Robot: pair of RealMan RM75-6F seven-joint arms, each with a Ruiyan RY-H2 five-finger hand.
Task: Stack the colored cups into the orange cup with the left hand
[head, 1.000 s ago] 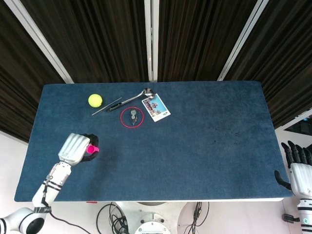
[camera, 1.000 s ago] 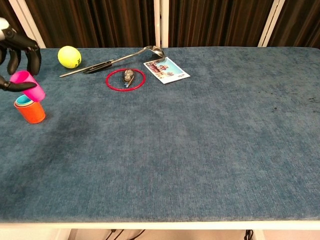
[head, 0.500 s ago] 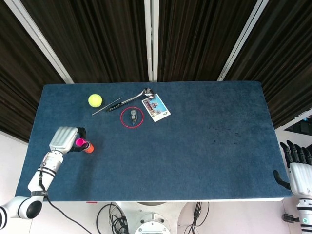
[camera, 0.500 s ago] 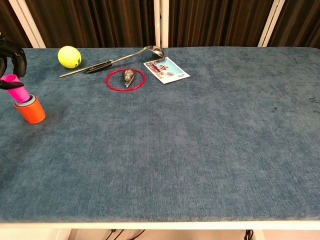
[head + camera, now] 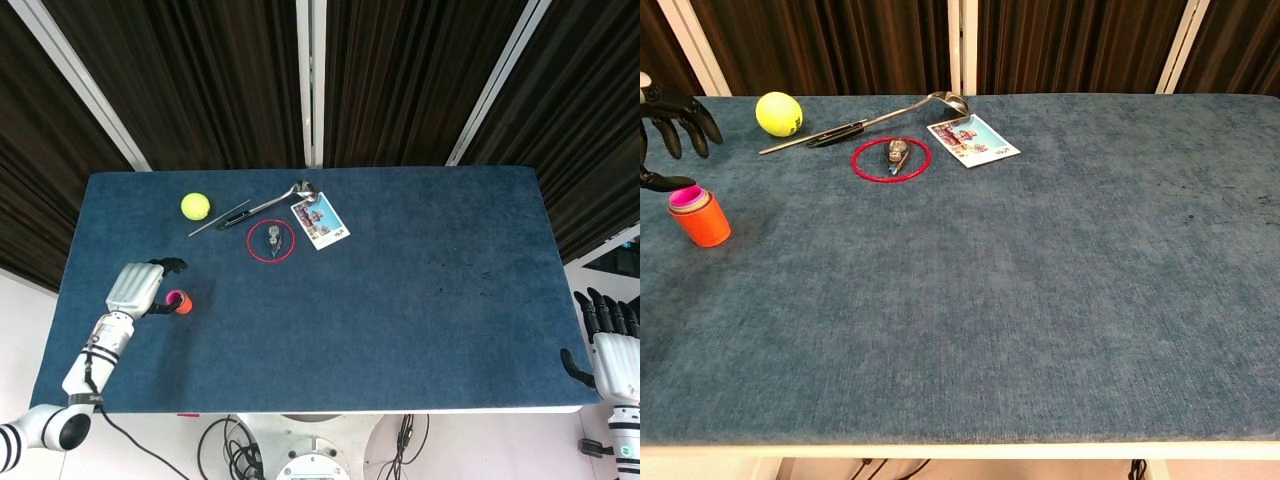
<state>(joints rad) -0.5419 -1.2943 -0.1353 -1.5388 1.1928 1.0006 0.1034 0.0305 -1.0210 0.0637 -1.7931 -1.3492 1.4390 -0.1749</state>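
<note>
The orange cup (image 5: 701,222) stands upright near the table's left edge, with the pink cup (image 5: 686,197) nested inside it so that only the pink rim shows; from above the stack (image 5: 179,301) looks like a pink disc ringed in orange. My left hand (image 5: 140,287) hovers just left of the stack with fingers spread and nothing in them; in the chest view its dark fingertips (image 5: 680,122) hang above and behind the cup. My right hand (image 5: 610,345) rests off the table's right edge, fingers apart, empty.
A yellow ball (image 5: 778,113) lies behind the cups. A spoon (image 5: 902,104) and a thin metal stick lie beside it, then a red ring (image 5: 857,170) around a small metal object, and a picture card (image 5: 973,139).
The pink cup was held tilted above the orange cup, then lowered into it. My left hand has let go, spread its fingers and drawn back slightly.
</note>
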